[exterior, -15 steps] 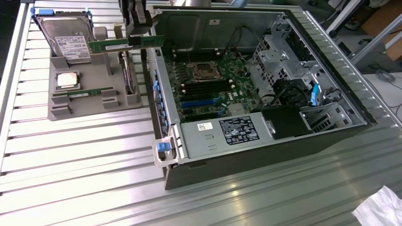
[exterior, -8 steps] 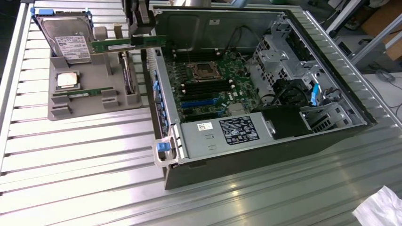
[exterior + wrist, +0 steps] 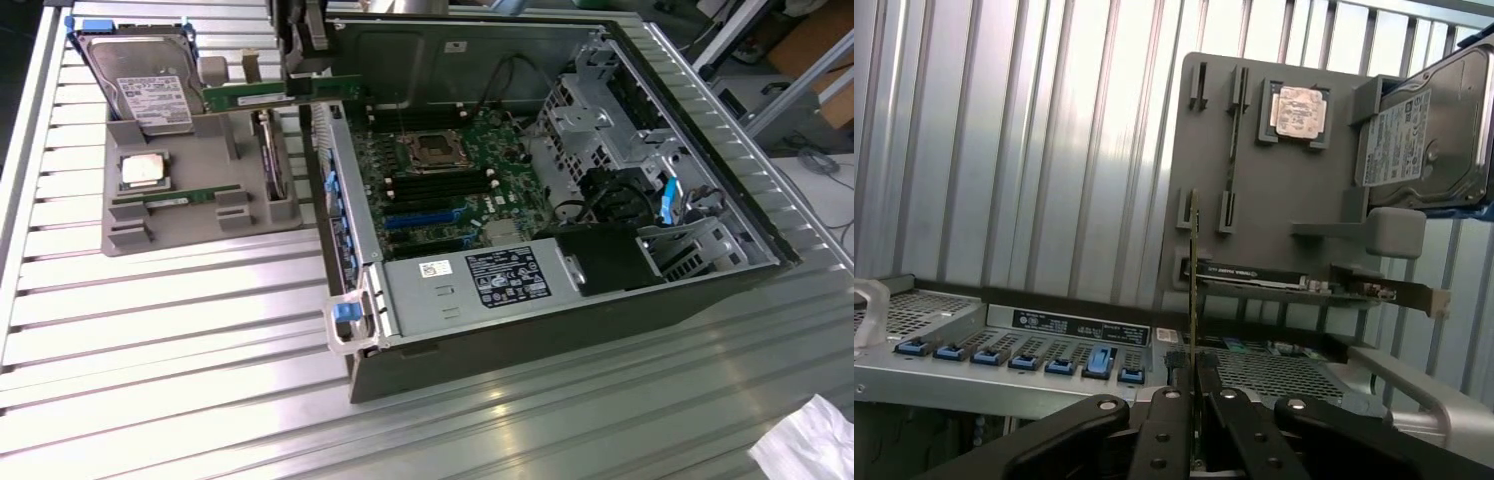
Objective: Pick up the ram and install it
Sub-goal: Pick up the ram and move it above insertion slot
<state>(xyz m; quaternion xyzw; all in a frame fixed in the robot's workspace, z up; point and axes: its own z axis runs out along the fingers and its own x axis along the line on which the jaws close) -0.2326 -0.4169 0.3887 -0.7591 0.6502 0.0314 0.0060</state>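
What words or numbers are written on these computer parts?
On the hard drive, white label: too small to read.
On the power supply, dark label and white sticker: too small to read.
On the ram up in the air, pale label: too small to read.
No words or numbers can be read anywhere.

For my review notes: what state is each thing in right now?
tool: shut on the ram
ram: held in the air, off the tray
second ram stick: lying in its tray slot
processor chip: seated in the tray
hard drive: resting on the tray
computer case: open, motherboard exposed
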